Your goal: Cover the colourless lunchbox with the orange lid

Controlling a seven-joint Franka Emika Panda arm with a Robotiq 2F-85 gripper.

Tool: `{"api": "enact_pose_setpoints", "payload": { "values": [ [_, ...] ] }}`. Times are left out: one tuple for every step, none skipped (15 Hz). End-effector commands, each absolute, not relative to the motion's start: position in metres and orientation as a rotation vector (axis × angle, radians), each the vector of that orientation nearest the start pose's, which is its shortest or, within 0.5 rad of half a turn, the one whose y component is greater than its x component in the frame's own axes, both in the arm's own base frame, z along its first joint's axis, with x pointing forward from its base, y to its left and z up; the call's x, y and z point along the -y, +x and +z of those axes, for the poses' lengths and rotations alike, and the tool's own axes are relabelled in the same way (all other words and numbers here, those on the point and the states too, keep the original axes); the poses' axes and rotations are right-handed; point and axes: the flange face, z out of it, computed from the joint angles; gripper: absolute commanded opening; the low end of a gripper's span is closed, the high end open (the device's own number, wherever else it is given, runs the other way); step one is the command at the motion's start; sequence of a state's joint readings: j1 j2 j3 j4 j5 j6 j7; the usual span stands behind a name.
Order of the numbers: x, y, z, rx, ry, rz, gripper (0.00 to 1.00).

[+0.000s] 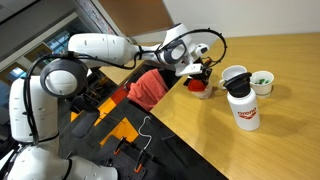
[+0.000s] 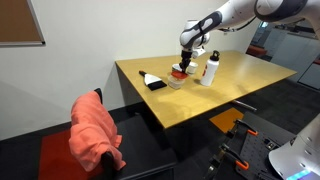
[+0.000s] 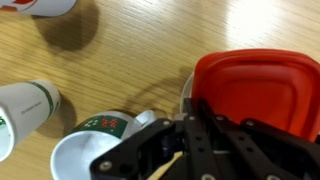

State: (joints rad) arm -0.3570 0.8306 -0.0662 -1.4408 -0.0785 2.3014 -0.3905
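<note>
Tool [image 3: 210, 128] right up at the lens, black linkages filling the view, and its jaws are pinched nearly shut. Between them is the orange lid [image 3: 255, 90], held above the wooden counter. Alongside are a white bowl [image 3: 65, 145], a green-printed white cup [image 3: 25, 110] and a red-labelled bottle [image 1: 243, 110], writing unreadable. The white arm [image 1: 100, 48] reaches across, wrist bent down.

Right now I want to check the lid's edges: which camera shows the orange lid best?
The wrist view: the orange lid fills its right side, close and sharp. In both exterior views the lid is only a small orange patch, edges unreadable.
</note>
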Motion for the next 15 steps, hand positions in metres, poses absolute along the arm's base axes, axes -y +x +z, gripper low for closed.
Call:
{"api": "enact_pose_setpoints", "payload": {
  "values": [
    [0.284, 0.659, 0.204, 0.012, -3.233, -0.029, 0.02],
    [0.284, 0.66, 0.203, -0.007, -3.241, -0.054, 0.02],
    [0.284, 0.66, 0.202, -0.024, -3.251, -0.079, 0.02],
    [0.283, 0.661, 0.201, -0.035, -3.258, -0.106, 0.02],
    [0.283, 0.662, 0.2, -0.05, -3.264, -0.127, 0.02],
    [0.282, 0.662, 0.199, -0.056, -3.267, -0.145, 0.02],
    [0.282, 0.662, 0.197, -0.063, -3.271, -0.153, 0.02],
    [0.282, 0.662, 0.196, -0.071, -3.277, -0.157, 0.02],
    [0.281, 0.662, 0.196, -0.081, -3.281, -0.153, 0.02],
    [0.281, 0.662, 0.195, -0.085, -3.288, -0.157, 0.02],
    [0.28, 0.661, 0.195, -0.092, -3.293, -0.156, 0.02],
    [0.28, 0.661, 0.195, -0.108, -3.301, -0.157, 0.02],
    [0.28, 0.661, 0.194, -0.111, -3.303, -0.154, 0.02],
    [0.281, 0.661, 0.194, -0.121, -3.307, -0.154, 0.02],
    [0.281, 0.661, 0.193, -0.129, -3.311, -0.144, 0.02]
  ]
}}
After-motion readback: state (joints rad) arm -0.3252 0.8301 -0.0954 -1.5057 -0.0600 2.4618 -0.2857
